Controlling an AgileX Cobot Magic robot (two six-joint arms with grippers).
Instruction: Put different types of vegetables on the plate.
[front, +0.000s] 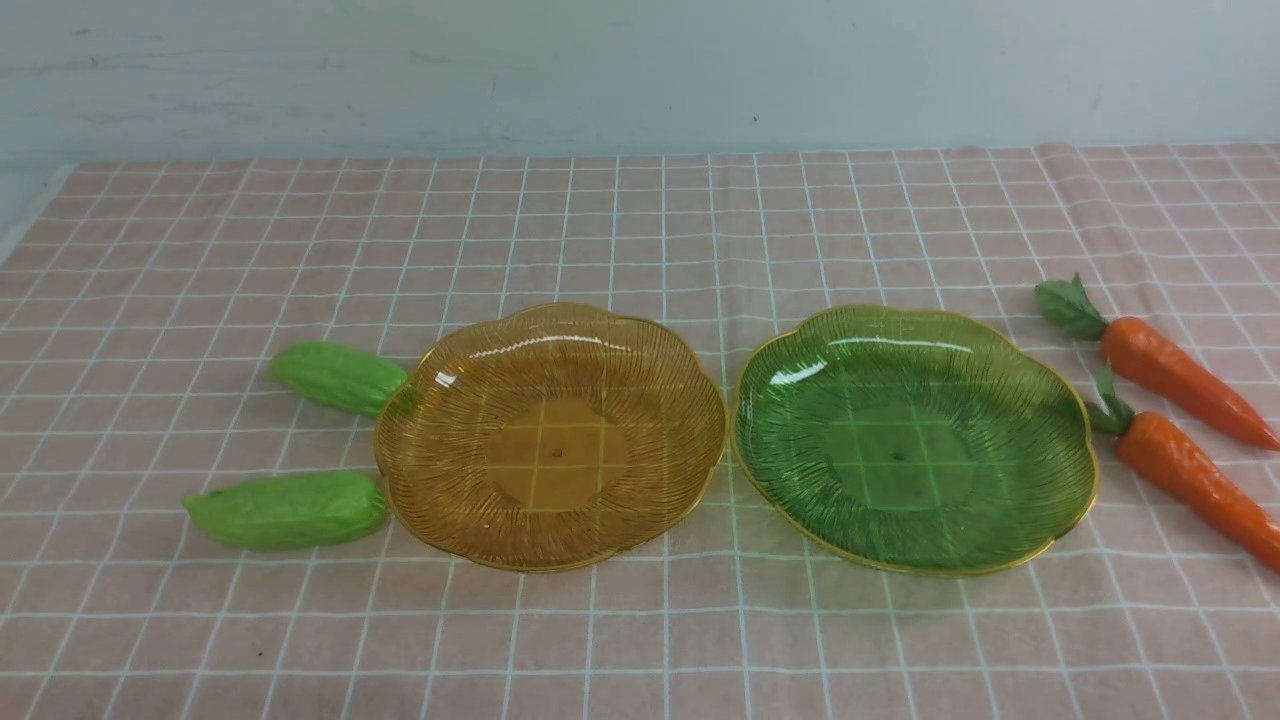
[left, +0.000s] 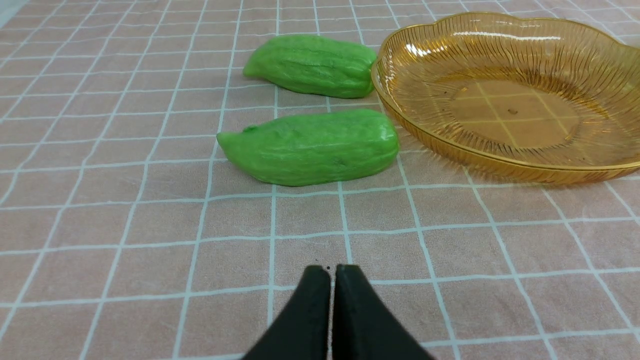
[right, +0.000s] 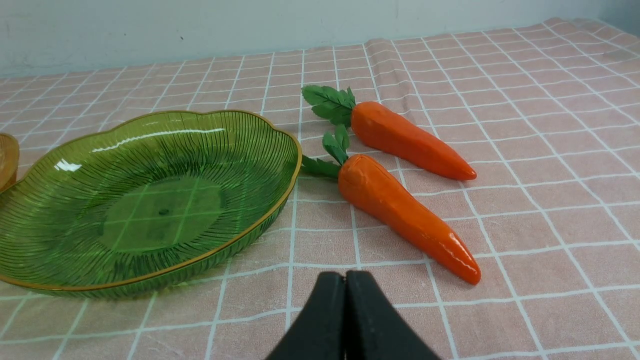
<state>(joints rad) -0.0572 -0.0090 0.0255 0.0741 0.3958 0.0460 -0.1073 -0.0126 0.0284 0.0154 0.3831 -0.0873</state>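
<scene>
Two light-green ridged gourds lie left of the amber plate (front: 660, 345): the far one (front: 336, 376) touches its rim, the near one (front: 287, 509) lies beside it. Right of the green plate (front: 1075, 430) lie two orange carrots with leafy tops, one farther (front: 1180, 375) and one nearer (front: 1195, 480). Both plates hold nothing. In the left wrist view my left gripper (left: 332, 270) is shut and holds nothing, short of the near gourd (left: 310, 147). In the right wrist view my right gripper (right: 345, 275) is shut and holds nothing, short of the nearer carrot (right: 405, 215). Neither arm shows in the front view.
A pink checked cloth (front: 640, 640) covers the table. A pale wall (front: 640, 70) runs along the back edge. The two plates stand side by side, almost touching, in the middle.
</scene>
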